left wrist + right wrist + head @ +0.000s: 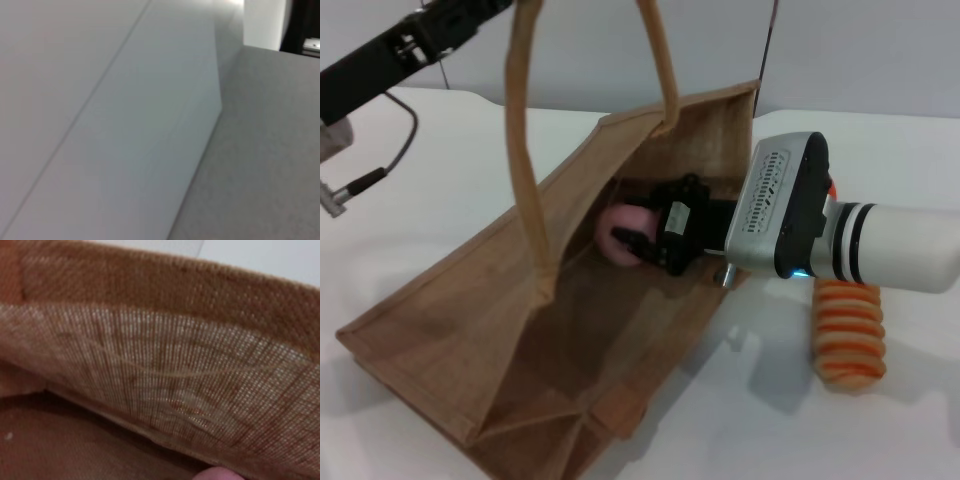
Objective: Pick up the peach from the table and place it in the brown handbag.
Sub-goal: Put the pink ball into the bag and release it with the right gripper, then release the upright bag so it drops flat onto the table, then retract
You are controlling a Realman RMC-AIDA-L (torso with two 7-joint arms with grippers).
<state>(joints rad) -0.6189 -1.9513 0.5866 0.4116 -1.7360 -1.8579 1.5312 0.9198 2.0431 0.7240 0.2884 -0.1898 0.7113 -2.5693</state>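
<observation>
The right gripper [642, 247] reaches through the mouth of the brown handbag [450, 330], which lies on its side across the middle of the white table [440, 170], and is clamped on the peach [623, 235]. The peach sits inside the opening, apparently just above the lower wall, so release should drop it only slightly. The left gripper is out of view; its arm [390, 55] is raised over the far-left corner, seemingly holding a handle [525, 150] up to keep the mouth open. An orange ridged object [848, 335] lies near the right edge.

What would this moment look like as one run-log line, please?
right gripper: inside brown handbag, shut on peach | left gripper: raised, seemingly holding bag handle up
</observation>
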